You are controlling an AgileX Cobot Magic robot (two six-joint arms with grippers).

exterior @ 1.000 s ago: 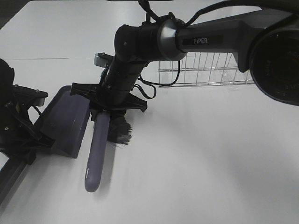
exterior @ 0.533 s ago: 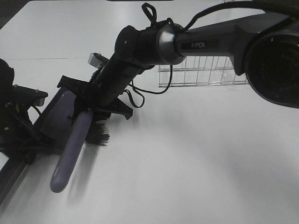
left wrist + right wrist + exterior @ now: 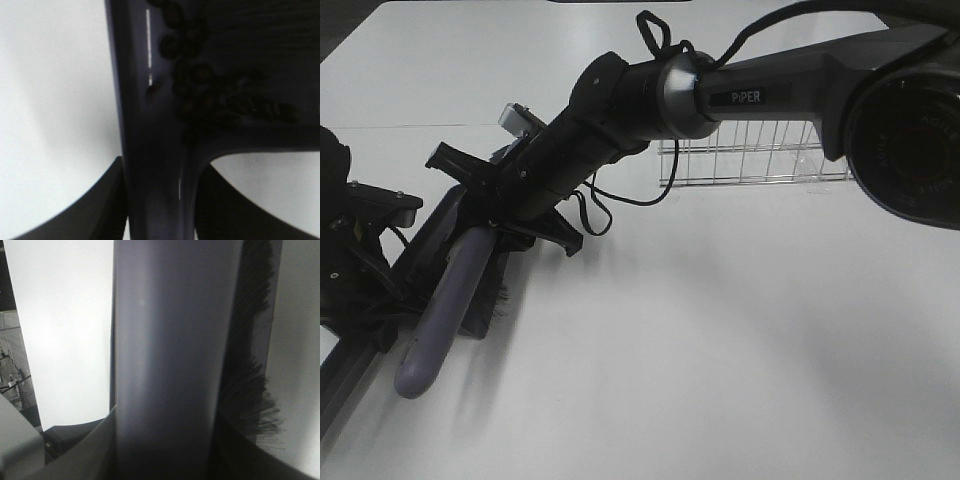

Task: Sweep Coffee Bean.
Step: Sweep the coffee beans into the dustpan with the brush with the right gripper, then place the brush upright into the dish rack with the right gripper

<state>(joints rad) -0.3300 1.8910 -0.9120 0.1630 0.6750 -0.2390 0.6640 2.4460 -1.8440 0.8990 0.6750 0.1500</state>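
dustpan, 9 o'clock on table: holds the coffee bean, a dark cluster heaped inside; left gripper jaws pinching its handle. brush: bristles beside pan's edge, right gripper jaws clamped on its handle. wire basket, 1 o'clock. white table.

Brush beside dustpan; coffee bean lies inside.

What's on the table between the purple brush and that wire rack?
Nothing visible: the high view shows bare table between brush and wire rack, only the right arm stretching above it.
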